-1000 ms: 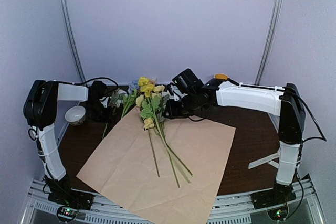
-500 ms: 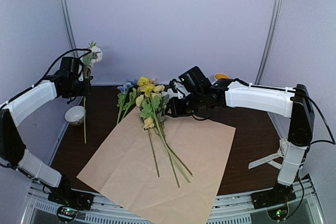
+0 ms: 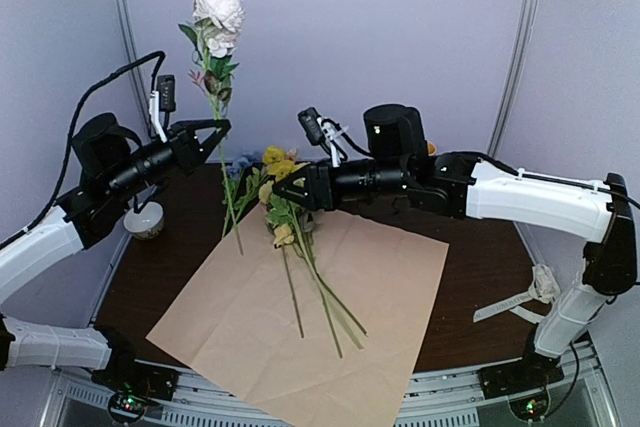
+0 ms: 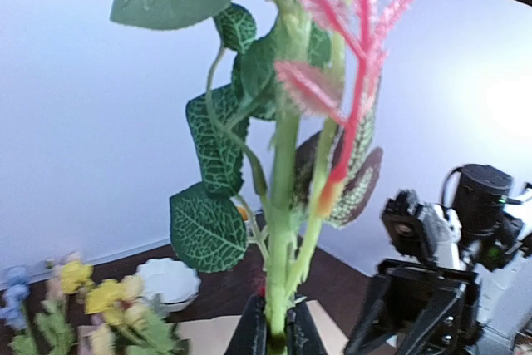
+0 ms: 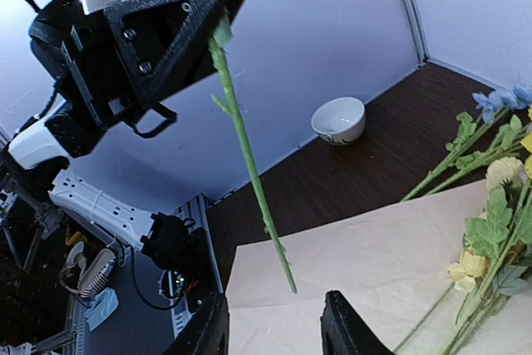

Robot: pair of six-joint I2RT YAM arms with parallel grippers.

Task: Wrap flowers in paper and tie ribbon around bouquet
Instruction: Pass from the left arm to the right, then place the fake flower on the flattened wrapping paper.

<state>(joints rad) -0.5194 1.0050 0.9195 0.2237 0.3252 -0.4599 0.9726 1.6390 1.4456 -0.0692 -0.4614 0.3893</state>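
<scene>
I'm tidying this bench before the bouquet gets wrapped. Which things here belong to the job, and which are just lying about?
Job:
white flower, held by the left gripper
flowers lying across the paper
ribbon at the table's right edge

Lying about:
white bowl

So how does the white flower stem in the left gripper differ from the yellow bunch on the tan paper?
The white-blossomed stem stands nearly upright in the air, pinched in the left gripper; the yellow-flowered bunch lies flat on the peach-tan paper sheet, unheld. The stem is single; the bunch is several stems. Its bloom is large and white; theirs are small and yellow. Both have thin green stems and leaves.
</scene>
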